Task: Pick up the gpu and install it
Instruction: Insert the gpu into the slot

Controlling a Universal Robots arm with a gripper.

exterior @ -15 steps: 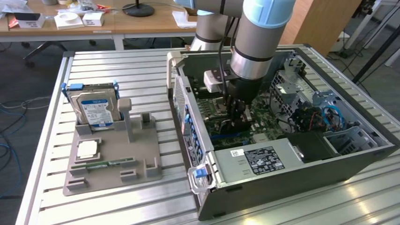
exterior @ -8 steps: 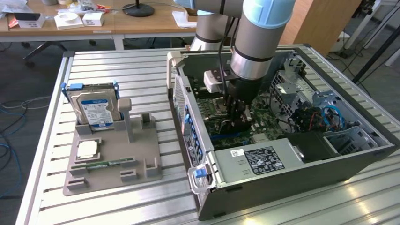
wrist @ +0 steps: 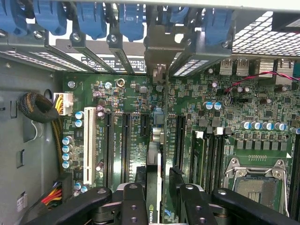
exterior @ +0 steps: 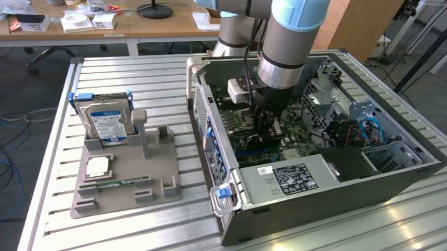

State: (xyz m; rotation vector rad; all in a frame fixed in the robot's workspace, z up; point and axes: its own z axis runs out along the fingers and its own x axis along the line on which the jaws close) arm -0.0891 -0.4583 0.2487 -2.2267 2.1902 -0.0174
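Arm reaching into open computer case; gpu standing edge-on in a motherboard slot.

The slatted surface (exterior: 140, 73) fills the exterior frame, the computer case (exterior: 335, 209) at centre right. The grey holder (exterior: 125, 183) at lower left carries a hard drive (exterior: 104, 123). In the wrist view the gpu (wrist: 153, 178) sits at bottom centre between the fingers (wrist: 133, 206), which stand apart from it, open.

Claw (wrist: 157, 199) lowered, fingers slightly apart
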